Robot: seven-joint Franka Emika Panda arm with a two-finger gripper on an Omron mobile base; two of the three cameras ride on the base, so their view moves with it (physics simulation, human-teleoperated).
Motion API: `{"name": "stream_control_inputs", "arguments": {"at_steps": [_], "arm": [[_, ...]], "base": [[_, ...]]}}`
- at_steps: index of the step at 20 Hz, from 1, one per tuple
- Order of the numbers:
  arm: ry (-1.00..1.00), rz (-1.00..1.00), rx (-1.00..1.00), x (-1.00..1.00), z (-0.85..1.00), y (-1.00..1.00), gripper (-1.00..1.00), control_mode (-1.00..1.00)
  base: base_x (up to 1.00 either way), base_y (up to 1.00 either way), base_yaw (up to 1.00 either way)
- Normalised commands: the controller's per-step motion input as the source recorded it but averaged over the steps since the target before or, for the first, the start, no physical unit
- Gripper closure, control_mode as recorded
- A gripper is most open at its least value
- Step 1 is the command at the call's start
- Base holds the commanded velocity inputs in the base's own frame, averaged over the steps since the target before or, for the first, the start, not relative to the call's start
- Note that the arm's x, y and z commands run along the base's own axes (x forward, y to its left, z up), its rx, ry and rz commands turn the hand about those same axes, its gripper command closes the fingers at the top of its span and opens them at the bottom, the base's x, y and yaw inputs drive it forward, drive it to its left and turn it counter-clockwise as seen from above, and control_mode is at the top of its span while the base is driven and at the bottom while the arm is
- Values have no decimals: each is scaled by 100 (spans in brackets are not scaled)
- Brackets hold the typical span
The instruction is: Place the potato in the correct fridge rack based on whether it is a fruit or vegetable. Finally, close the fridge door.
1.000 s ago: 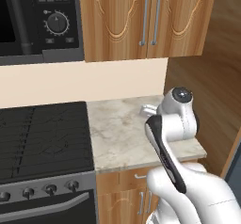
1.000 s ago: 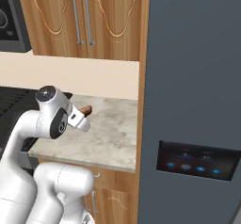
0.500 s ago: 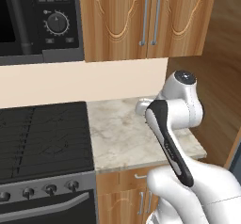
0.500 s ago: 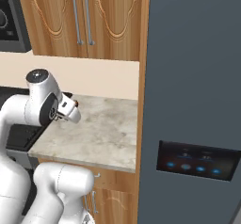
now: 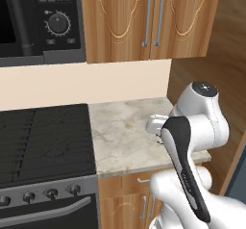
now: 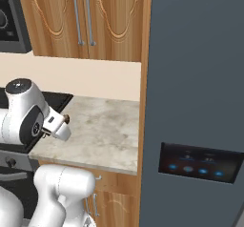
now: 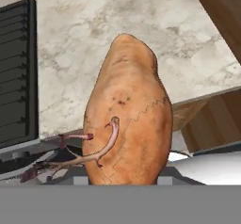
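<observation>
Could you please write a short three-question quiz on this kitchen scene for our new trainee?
1. True or false: the potato lies loose on the marble counter.
2. What does the gripper hold? A) a spoon B) the potato C) nothing
3. Fill in: the fridge door with the black display panel is ____ (open or closed).

Key:
1. False: it sits in the gripper, lifted above the counter.
2. B
3. closed
</observation>
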Motion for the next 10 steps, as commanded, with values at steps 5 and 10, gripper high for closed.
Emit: {"name": "stream_control_inputs", "arguments": {"at_steps": [5,10], "arm": [[-11,-14,-3,-27,-8,-17,100,-100],[-19,-12,-5,57,-8,0,100,-100]], "base": [[0,0,0],[0,0,0]]}}
